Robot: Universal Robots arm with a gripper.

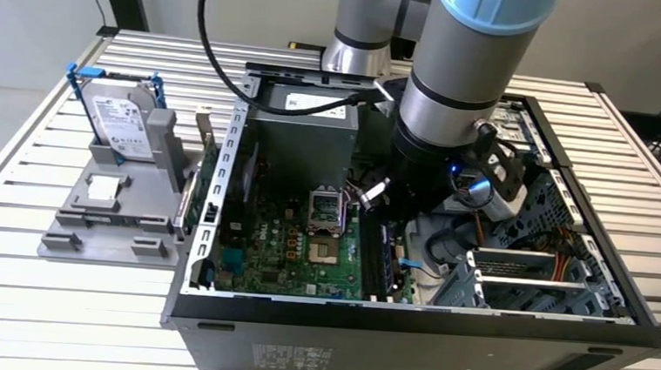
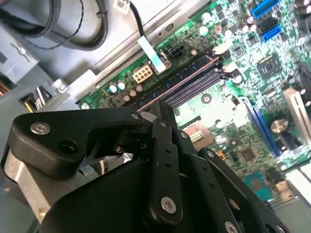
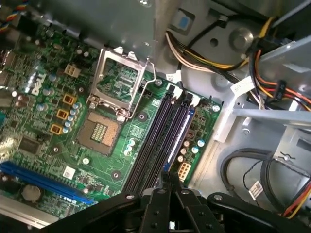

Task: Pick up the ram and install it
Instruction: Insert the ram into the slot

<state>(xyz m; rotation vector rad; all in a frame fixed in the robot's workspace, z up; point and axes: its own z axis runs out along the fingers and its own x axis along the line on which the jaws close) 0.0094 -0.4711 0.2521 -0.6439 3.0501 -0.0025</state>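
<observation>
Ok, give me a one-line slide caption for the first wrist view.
Gripper poised over the black memory slots beside the open CPU socket on the green motherboard.

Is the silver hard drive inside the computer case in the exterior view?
No, the hard drive stands upright in a grey holder on the table, outside the computer case.
</observation>
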